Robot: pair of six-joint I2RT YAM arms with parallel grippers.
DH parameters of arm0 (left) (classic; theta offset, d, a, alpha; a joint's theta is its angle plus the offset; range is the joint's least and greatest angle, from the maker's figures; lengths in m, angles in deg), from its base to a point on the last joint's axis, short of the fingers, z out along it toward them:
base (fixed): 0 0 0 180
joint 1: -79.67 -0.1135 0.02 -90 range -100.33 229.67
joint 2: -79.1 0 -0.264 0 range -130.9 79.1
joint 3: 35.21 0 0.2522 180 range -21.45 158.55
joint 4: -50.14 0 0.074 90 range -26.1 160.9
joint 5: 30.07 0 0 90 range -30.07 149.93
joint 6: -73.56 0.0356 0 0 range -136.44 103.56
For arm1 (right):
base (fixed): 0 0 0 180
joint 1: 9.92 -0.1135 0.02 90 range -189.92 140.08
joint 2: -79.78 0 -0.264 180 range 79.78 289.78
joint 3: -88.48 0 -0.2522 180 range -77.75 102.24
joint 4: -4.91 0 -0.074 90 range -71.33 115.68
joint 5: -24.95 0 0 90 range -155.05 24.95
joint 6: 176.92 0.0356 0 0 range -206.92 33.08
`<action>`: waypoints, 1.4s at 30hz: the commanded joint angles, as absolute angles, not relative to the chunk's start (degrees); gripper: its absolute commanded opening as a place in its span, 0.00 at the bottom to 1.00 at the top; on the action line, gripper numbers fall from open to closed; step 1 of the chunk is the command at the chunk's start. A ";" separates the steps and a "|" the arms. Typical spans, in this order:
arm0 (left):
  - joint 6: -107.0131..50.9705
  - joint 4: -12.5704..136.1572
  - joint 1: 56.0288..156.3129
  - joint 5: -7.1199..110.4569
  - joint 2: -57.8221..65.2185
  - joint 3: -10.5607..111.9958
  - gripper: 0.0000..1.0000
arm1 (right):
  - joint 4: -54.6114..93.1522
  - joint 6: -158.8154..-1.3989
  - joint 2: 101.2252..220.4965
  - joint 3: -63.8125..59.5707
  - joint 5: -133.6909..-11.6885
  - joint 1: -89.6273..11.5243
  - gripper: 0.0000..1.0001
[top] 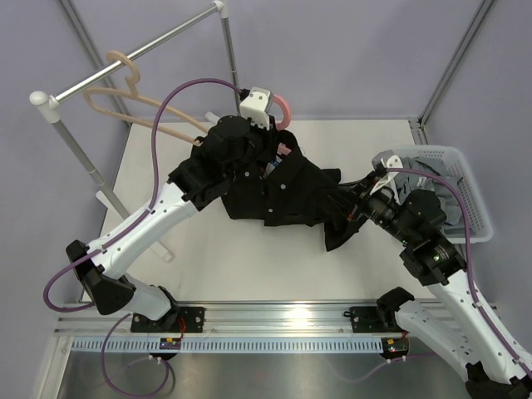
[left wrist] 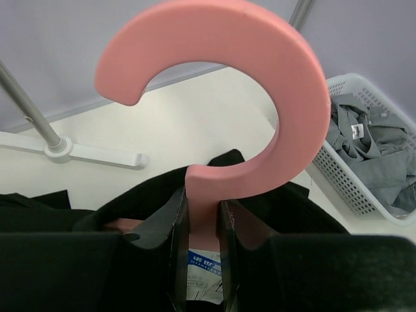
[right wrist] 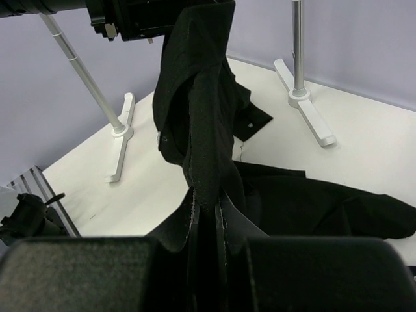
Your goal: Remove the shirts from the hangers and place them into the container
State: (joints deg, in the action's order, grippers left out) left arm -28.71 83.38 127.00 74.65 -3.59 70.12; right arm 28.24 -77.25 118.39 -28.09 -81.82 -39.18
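Black shirt (top: 283, 195) slung between the two hands above the white worktop (top: 233, 258), part of it trailing onto the surface. Left hand (left wrist: 203, 227) closed on the neck of the pink hanger (left wrist: 302, 104), both fingers (left wrist: 179, 240) pressed against the stem just under the hook. Hook stands upright, well apart from the rail (top: 166, 36). Shirt collar is gathered round the hanger's neck, a white-and-blue label showing between the fingers. Right hand (right wrist: 208, 227) nearly shut, pinching a fold of the same shirt; from there the cloth rises taut toward the left arm. Beige hanger (top: 135, 90) hangs bare on the rail at back left. White mesh basket (top: 434, 152) sits at the right edge of the worktop, behind the right arm, with the grey shirt (left wrist: 370, 146) crumpled inside it.
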 commanded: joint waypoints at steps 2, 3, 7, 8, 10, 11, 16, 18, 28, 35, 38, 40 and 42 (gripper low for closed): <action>-25.76 71.56 127.04 74.95 -1.58 68.20 0.00 | 29.21 -78.13 119.15 -27.40 -78.50 -39.63 0.23; -24.28 68.24 127.04 75.22 -1.41 66.46 0.00 | 30.09 -78.13 119.16 -27.05 -76.67 -39.63 0.33; -20.32 61.62 127.04 78.12 -1.84 63.72 0.00 | 34.14 -77.87 118.02 -24.85 -72.79 -39.63 0.64; -19.79 60.83 127.04 79.52 -2.28 63.80 0.00 | 34.67 -77.87 117.66 -24.32 -72.26 -39.63 0.68; -18.91 60.56 127.13 80.67 -3.42 64.59 0.00 | 36.60 -77.26 116.96 -22.57 -69.98 -39.63 0.71; -18.64 60.64 127.22 81.72 -4.47 64.94 0.00 | 37.39 -77.17 116.87 -21.86 -69.10 -39.63 0.71; -16.88 59.50 128.97 87.69 -8.34 68.36 0.00 | 41.17 -74.71 117.57 -18.17 -60.23 -39.63 0.73; -14.44 59.41 130.29 91.12 -10.70 70.03 0.00 | 42.40 -73.31 118.62 -17.12 -58.64 -39.63 0.73; -11.08 59.41 133.72 100.80 -16.61 77.34 0.00 | 41.44 -60.13 125.56 -13.86 -60.48 -39.72 0.69; -10.38 59.50 135.57 102.29 -15.82 76.28 0.00 | 34.42 -51.51 132.68 -15.70 -64.77 -40.16 0.68; -10.47 59.59 136.09 102.21 -14.94 75.49 0.00 | 30.38 -50.01 135.67 -16.93 -68.73 -40.16 0.68; -10.55 59.59 136.27 102.12 -14.33 74.71 0.00 | 27.12 -50.01 136.91 -18.16 -69.88 -40.33 0.68; -10.90 59.68 136.36 102.03 -13.10 73.91 0.00 | 23.60 -50.88 138.05 -18.96 -72.08 -40.25 0.68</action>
State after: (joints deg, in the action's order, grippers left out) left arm -11.10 65.24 136.03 99.83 -17.32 73.90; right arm 32.11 -52.01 137.62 -18.45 -67.77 -39.68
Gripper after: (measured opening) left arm 0.218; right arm 0.680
